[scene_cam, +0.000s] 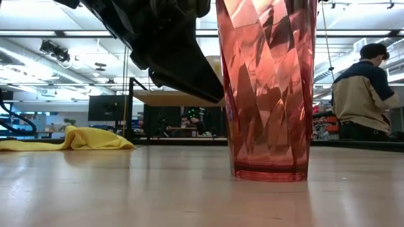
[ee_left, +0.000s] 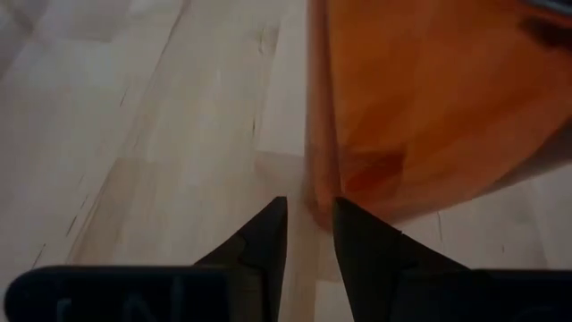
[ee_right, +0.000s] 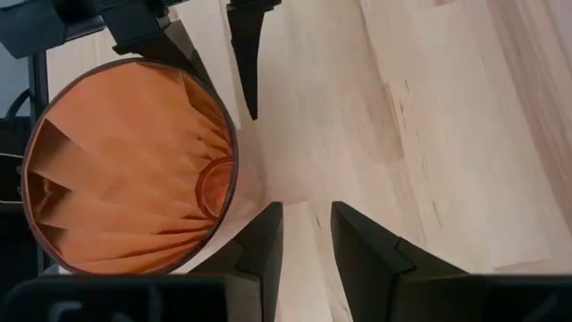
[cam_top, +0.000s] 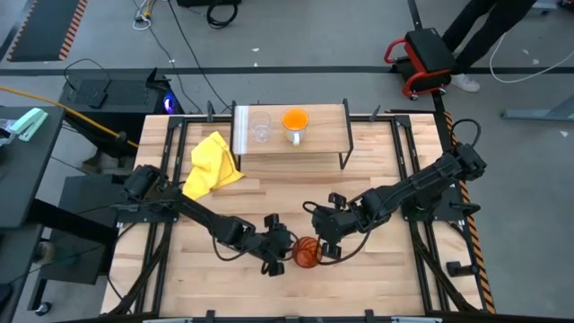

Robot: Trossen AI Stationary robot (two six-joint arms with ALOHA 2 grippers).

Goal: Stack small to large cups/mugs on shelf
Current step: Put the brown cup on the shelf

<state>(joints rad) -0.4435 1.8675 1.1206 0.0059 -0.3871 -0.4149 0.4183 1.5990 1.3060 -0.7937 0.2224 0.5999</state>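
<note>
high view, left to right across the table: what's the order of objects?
Yellow cloth → clear glass → left hand → orange mug → amber tumbler → right hand. The glass and the mug stand on the shelf.

A yellow cloth [cam_top: 213, 165] lies crumpled on the table [cam_top: 377, 170] — at its far left part. Beyond the table, a person [scene_cam: 364, 93] stands — turned away.
</note>
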